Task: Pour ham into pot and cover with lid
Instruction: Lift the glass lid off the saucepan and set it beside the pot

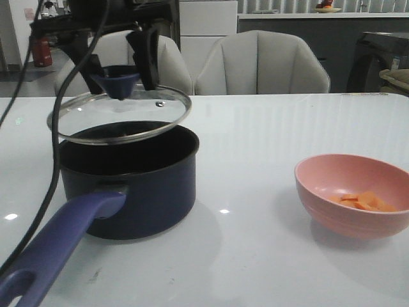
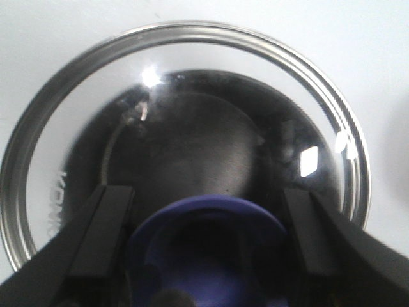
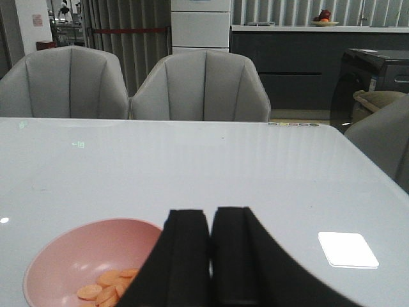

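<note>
One lid above pot rim.

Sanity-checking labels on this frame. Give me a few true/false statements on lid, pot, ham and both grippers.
1. The left gripper holds the lid by its knob, above the pot. True.
2. The lid sits flat and sealed on the pot's rim. False: it is tilted and raised, with a gap at the front.
3. The ham is already in the pot. False: the slices lie in the pink bowl, and what shows of the pot's inside looks bare.
4. The right gripper has its fingers together and holds nothing. True.
5. The bowl stands on the pot's handle side. False: it is to the pot's right, apart from it.
</note>
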`<state>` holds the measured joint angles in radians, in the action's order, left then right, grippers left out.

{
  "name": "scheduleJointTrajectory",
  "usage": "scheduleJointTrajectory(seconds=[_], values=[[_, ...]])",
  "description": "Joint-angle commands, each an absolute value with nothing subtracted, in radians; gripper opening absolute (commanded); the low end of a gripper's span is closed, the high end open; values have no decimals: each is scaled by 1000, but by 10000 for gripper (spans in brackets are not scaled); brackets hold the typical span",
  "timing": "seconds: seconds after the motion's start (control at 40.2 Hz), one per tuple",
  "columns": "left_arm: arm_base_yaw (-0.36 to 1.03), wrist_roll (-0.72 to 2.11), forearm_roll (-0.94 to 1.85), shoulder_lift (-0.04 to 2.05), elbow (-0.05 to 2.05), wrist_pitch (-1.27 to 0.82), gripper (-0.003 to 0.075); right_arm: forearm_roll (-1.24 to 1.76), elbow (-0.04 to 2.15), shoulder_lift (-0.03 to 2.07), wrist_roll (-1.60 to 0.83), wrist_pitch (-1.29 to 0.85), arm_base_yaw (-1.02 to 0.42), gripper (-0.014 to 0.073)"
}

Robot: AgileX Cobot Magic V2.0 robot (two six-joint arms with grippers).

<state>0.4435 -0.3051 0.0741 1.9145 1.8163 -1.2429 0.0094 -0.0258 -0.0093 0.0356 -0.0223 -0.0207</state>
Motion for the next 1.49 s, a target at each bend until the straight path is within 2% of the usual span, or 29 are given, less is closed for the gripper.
scheduleJointTrajectory(seconds=[0.0, 0.323, 0.621, 0.919, 1.168, 1.292, 1.367, 1.466], values=[[405, -301, 43, 1806, 1829, -1286, 246, 0, -37, -30, 32, 54, -20, 161], [160, -209, 0, 1653, 1591, -1245, 246, 0, -37, -30, 32, 54, -20, 161], [-55, -91, 73, 1591, 1334, -1087, 175, 0, -37, -30, 32, 54, -20, 161], [-94, -28, 148, 1605, 1196, -861, 178, 0, -37, -30, 32, 54, -20, 161], [-93, 52, 222, 1717, 1196, -877, 184, 0, -37, -30, 32, 54, -20, 161], [-90, 69, 234, 1757, 1196, -872, 231, 0, -37, -30, 32, 54, -20, 161], [-90, 98, 247, 1771, 1196, -876, 288, 0, -37, -30, 32, 54, -20, 161], [-90, 150, 282, 1782, 1196, -885, 419, 0, -37, -30, 32, 54, -20, 161]])
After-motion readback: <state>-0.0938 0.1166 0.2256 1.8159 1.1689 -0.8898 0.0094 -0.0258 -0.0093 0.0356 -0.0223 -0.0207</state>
